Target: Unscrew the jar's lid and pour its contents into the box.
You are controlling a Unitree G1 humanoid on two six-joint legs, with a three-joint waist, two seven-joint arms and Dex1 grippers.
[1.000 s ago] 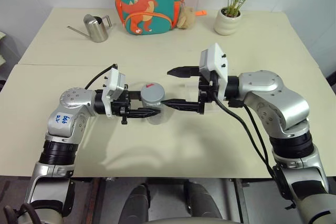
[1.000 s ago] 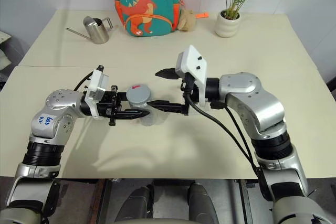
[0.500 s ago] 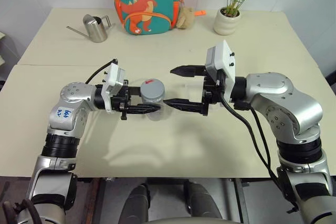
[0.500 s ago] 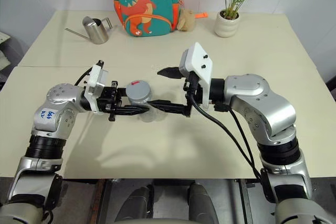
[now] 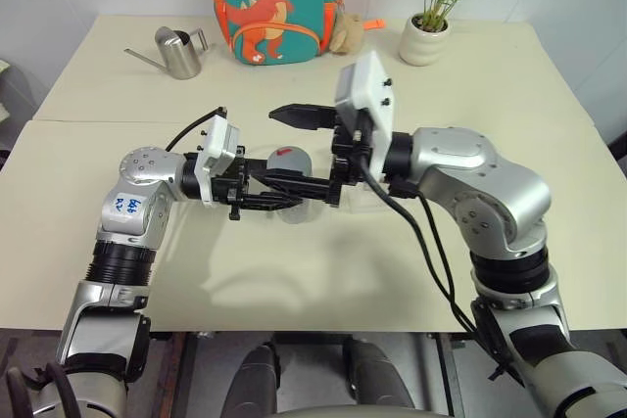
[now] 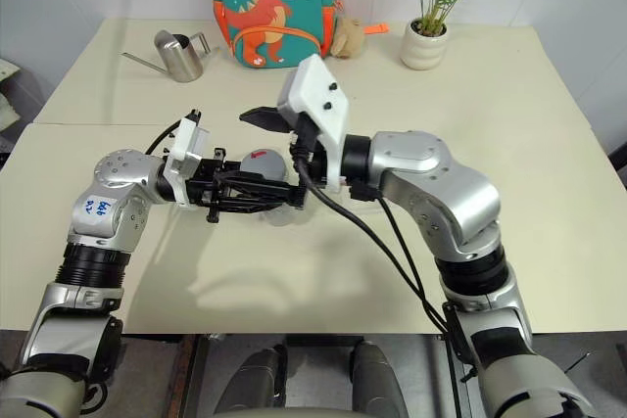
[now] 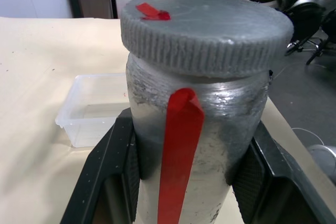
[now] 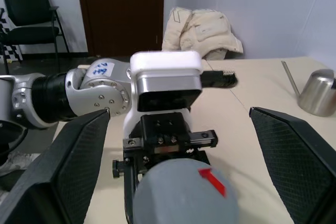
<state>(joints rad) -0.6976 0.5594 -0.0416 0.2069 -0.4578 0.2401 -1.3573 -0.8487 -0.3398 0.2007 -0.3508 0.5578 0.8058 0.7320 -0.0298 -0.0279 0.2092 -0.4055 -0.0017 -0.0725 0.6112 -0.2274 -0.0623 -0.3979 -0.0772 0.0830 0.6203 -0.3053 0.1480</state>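
Note:
The jar [image 5: 291,183], silvery with a red stripe [image 7: 178,145], is held upright above the table with my left gripper [image 7: 184,182] shut on its body. Its grey lid [image 8: 184,195] with a small red mark sits on top. My right gripper [image 5: 286,149] is open and points toward my left arm. One finger [image 5: 294,113] lies on the far side of the lid and the other on the near side, with gaps on both sides. The clear box [image 7: 92,114] rests on the table to the right of the jar. The contents are hidden inside the jar.
At the back of the table stand a steel watering can [image 5: 179,53], a green dinosaur backpack [image 5: 277,7] with a small plush toy [image 5: 343,34] beside it, and a white plant pot [image 5: 424,41].
My right gripper has swung left toward the jar, and its open fingers now straddle the lid. The left gripper keeps the jar in about the same place.

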